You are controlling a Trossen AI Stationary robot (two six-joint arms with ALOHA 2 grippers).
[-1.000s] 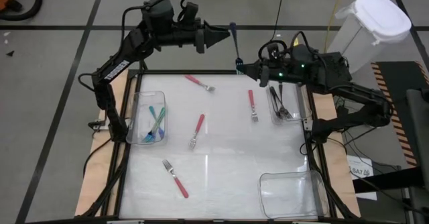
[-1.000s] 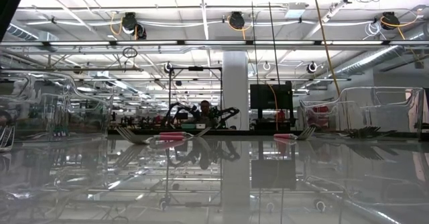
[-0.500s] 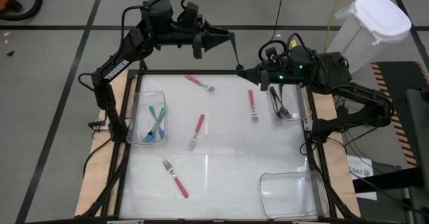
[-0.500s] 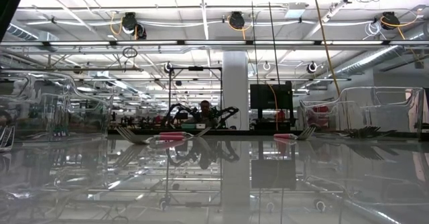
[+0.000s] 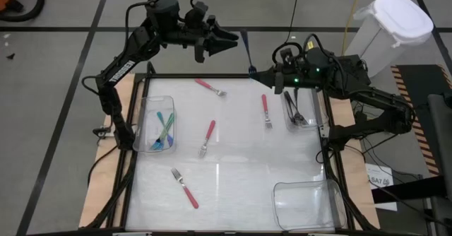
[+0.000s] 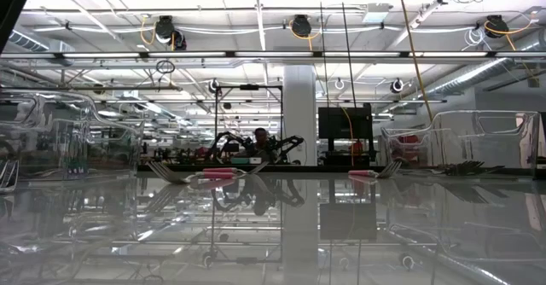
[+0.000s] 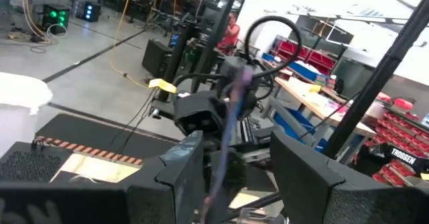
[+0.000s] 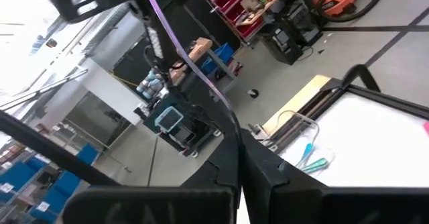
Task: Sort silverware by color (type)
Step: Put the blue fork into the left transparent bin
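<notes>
- "TROSSEN" — white letters on a dark housing [image 7: 404, 154] at the lower right of the left wrist view.
- A white label [image 5: 376, 179] on the floor at the lower right of the high view carries dark characters — too small to read.
- The low view and the right wrist view show no readable text.
</notes>
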